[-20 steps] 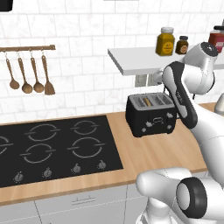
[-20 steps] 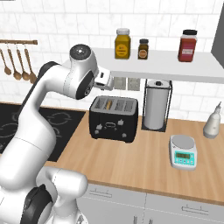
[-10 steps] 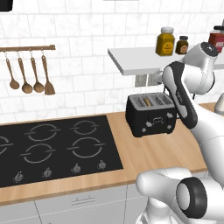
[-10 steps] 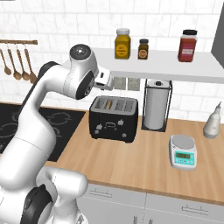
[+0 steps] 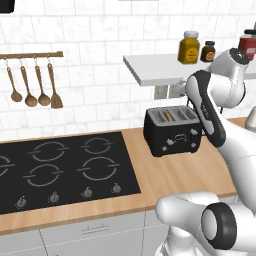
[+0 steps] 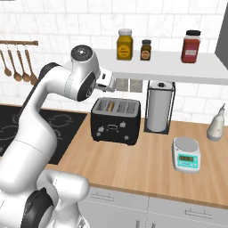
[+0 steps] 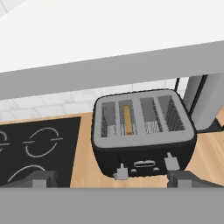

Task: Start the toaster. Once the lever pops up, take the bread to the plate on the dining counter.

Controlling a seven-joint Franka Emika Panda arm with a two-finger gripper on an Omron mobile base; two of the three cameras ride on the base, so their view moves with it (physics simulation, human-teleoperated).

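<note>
Black boxy four-slot toaster [image 7: 143, 131] on light-wood table [image 6: 147, 162], brown bread slice [image 7: 127, 119] sunk in second slot. Pincer [image 7: 109, 179] hovering above with tips spread wide, probably waiting for the toast to pop up.

Base views flank toaster [image 5: 173, 131]; hand view seemingly overhead.

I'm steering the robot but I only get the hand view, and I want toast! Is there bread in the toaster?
Observer: Yes. From the left base view, a brown slice of bread sits in the toaster's second slot from the left.
Operator: What's that grey thing on the right?
Observer: A paper towel roll in a black stand, right of the toaster.
Operator: Anything else nearby?
Observer: A small kitchen scale lies on the counter, farther right.
Operator: What's above me?
Observer: A shelf carrying three jars.
</note>
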